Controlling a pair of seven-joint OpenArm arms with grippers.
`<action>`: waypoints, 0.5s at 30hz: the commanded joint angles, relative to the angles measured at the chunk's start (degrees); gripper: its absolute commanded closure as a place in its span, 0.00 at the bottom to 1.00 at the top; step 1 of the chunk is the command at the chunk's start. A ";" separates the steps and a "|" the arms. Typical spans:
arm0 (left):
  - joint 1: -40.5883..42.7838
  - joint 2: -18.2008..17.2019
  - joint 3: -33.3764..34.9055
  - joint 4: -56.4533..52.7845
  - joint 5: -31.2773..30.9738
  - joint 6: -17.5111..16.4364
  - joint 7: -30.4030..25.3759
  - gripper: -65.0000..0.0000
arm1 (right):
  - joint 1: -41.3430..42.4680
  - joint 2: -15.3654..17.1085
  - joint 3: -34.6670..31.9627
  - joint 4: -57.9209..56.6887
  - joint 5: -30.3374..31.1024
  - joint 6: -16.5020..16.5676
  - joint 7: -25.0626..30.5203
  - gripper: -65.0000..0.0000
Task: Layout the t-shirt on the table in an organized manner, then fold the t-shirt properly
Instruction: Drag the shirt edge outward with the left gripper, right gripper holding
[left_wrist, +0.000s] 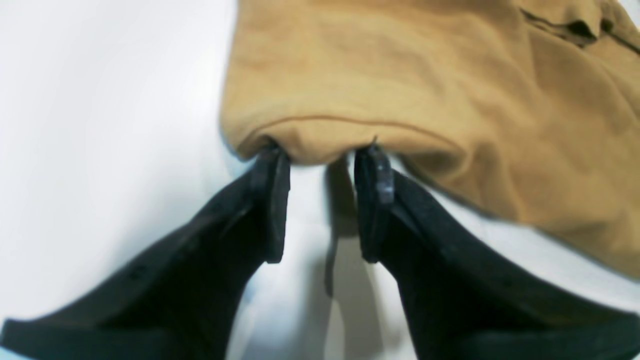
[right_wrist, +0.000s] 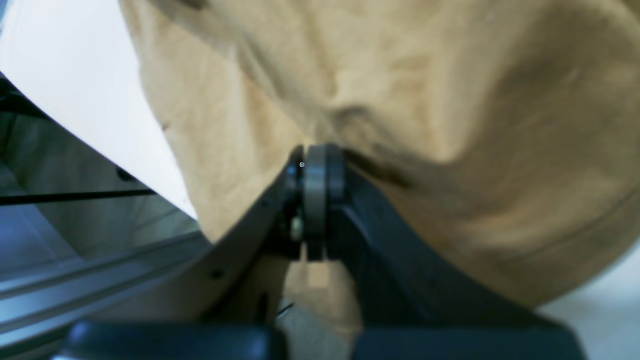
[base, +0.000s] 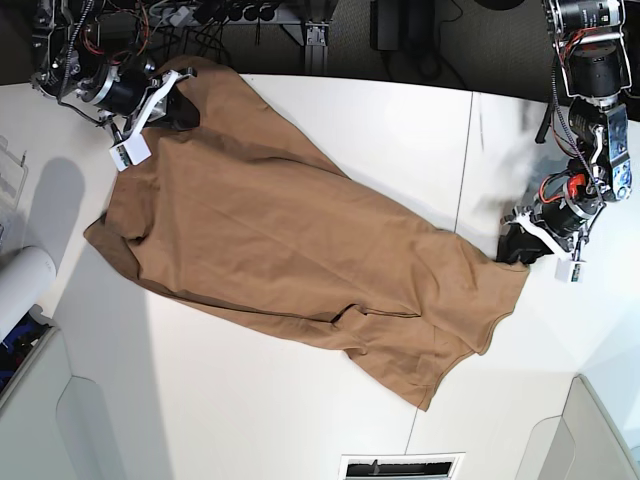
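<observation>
Right gripper (base: 178, 108) at 10 o'clock, clamped on tan soft-cloth t-shirt (base: 290, 250) stretched diagonally across white smooth table (base: 400, 130). Left gripper (base: 516, 246) at 3 o'clock, low; wrist cam only: fingers (left_wrist: 272, 200) parted, tips touching hem.

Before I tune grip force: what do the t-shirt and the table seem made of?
The t-shirt looks like soft matte knit cloth, probably cotton jersey: it creases, drapes and shows a stitched hem. The table looks like a hard, smooth white panel, perhaps laminate or coated board, with a faint sheen and a thin seam.
</observation>
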 joint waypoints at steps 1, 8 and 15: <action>-1.95 -0.52 -0.26 0.76 -1.03 -0.46 -1.22 0.62 | 0.20 0.61 0.26 0.76 0.90 0.15 0.68 1.00; -5.38 1.66 -0.26 0.76 -1.14 -0.57 -1.51 0.94 | 0.20 0.61 0.26 0.76 0.92 0.15 0.70 1.00; -8.37 1.99 0.02 0.87 -7.13 -3.90 -0.11 1.00 | 0.15 0.59 0.26 0.76 0.90 0.15 0.68 1.00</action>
